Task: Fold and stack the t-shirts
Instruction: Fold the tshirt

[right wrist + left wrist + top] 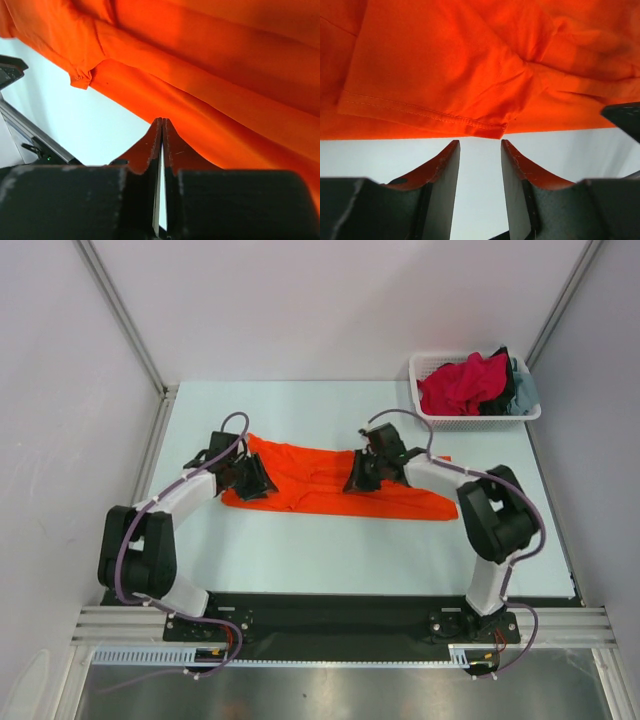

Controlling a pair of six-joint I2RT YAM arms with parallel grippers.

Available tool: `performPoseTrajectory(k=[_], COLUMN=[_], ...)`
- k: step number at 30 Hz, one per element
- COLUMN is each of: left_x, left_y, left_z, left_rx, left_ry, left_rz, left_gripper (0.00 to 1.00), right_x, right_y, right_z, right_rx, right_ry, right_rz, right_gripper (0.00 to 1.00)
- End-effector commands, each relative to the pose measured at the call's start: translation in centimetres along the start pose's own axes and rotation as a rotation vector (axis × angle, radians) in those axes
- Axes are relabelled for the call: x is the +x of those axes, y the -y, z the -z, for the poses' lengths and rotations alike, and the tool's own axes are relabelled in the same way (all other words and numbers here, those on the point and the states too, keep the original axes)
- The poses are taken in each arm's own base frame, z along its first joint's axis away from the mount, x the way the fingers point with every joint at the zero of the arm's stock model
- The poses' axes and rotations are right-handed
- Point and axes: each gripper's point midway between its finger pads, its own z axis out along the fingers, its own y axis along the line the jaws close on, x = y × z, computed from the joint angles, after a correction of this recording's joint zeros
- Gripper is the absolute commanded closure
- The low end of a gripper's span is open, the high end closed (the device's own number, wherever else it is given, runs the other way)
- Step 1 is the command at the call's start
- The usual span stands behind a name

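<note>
**Asker:** Where is the orange t-shirt (310, 478)?

**Me:** It is spread across the middle of the table (330, 560), lying long from left to right. It is wrinkled, with folds running along its length. Both my arms reach out over it.

**Asker:** And your left gripper (480, 142)?

**Me:** Released. Its two fingers (442, 165) stand apart, with bare table between them and nothing in the gap. The tips sit just short of the shirt's near edge. A stitched hem (420, 114) ends in a corner right ahead of them. Seen from above, this claw is at the shirt's left end.

**Asker:** What about the right gripper (160, 121)?

**Me:** Clenched. My fingers there are pressed together with only a sliver of light between them. The tips meet right at the shirt's edge, where the orange cloth slants across my wrist view. I cannot tell whether they have nipped a bit of cloth or only touch it. Off to the left in that view, a small puckered corner of the shirt lies on the table. From above, this claw is over the shirt a little right of its middle.

**Asker:** Any other shirts?

**Me:** Yes, heaped in the white mesh basket (470, 420) at the far right corner of the table, well apart from the orange one. A crimson-pink t-shirt (462, 382) fills most of it. A black t-shirt (505, 375) lies behind that, and a grey-blue t-shirt (525, 395) is at the basket's right end
</note>
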Motion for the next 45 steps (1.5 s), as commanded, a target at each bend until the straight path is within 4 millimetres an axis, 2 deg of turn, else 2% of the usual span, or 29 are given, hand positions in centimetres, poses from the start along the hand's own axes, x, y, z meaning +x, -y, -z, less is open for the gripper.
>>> performPoseTrajectory(k=[1, 2, 6, 9, 13, 18, 25, 31, 35, 40, 45], left_x=[-1.4, -1.5, -1.5, -1.7, -1.6, -1.6, -1.6, -1.8, -2.4, -3.5, -3.7], left_y=[2.0, 2.0, 1.3, 1.2, 1.4, 1.6, 1.9, 2.0, 2.6, 3.6, 4.0], left_z=[0.0, 0.1, -0.5, -0.8, -1.4, -1.5, -1.1, -1.0, -1.1, -1.3, -1.9], left_rx=[0.073, 0.070, 0.032, 0.025, 0.030, 0.039, 0.048, 0.049, 0.061, 0.087, 0.102], left_ry=[0.018, 0.013, -0.010, -0.020, -0.046, -0.062, -0.070, -0.073, -0.068, -0.065, -0.078], left_rz=[-0.010, -0.011, -0.027, -0.031, -0.026, -0.026, -0.032, -0.039, -0.041, -0.035, -0.016], left_gripper=[0.57, 0.57, 0.57, 0.57, 0.57, 0.63, 0.63, 0.64, 0.63, 0.63, 0.63], right_x=[-0.8, 0.5, 2.4, 2.9, 3.0, 2.5, 1.2, -1.4, -2.3, -2.7, -3.2], right_y=[-4.6, -5.8, -6.7, -7.3, -7.2, -7.0, -6.7, -6.5, -6.0, -5.4, -5.1], right_z=[-2.5, -3.2, -5.6, -6.4, -7.5, -8.5, -9.9, -10.0, -10.2, -10.0, -10.6], right_rx=[-0.117, -0.122, -0.081, -0.080, -0.057, -0.034, -0.002, 0.023, 0.033, 0.055, 0.054], right_ry=[0.028, 0.007, -0.011, -0.007, 0.003, 0.006, 0.024, 0.077, 0.075, 0.081, 0.076], right_rz=[0.036, 0.070, 0.106, 0.118, 0.136, 0.150, 0.173, 0.199, 0.196, 0.211, 0.231], right_gripper=[0.98, 0.99, 1.00, 1.00, 1.00, 1.00, 1.00, 1.00, 1.00, 1.00, 1.00])
